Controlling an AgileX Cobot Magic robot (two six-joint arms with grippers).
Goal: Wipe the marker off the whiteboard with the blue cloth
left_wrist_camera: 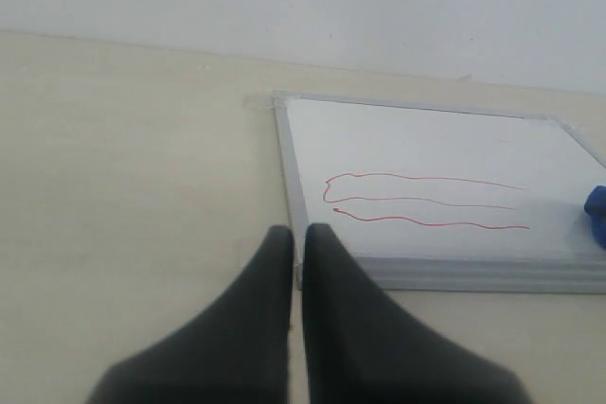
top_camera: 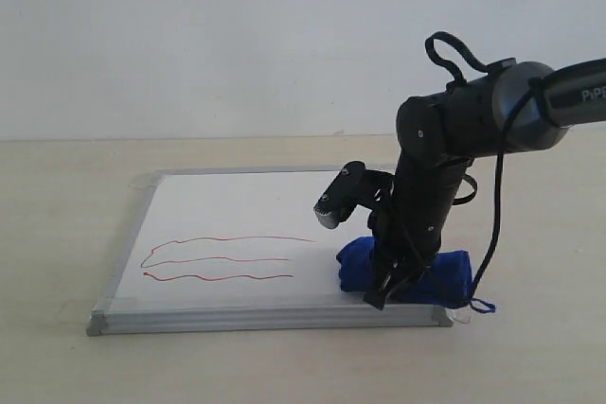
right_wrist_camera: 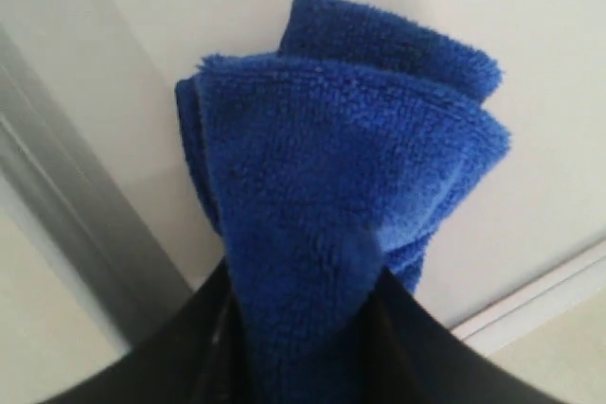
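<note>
Pinching the small royal-blue fuzzy microfibre cloth tight, my right pincer stood at the front right corner of the flat, silver-framed white board. Cloth rested on the board there, well apart from the thin red wavy marker line on its left half. My left pincer hung over the pale counter well away from the board's frame, fingers together.
</note>
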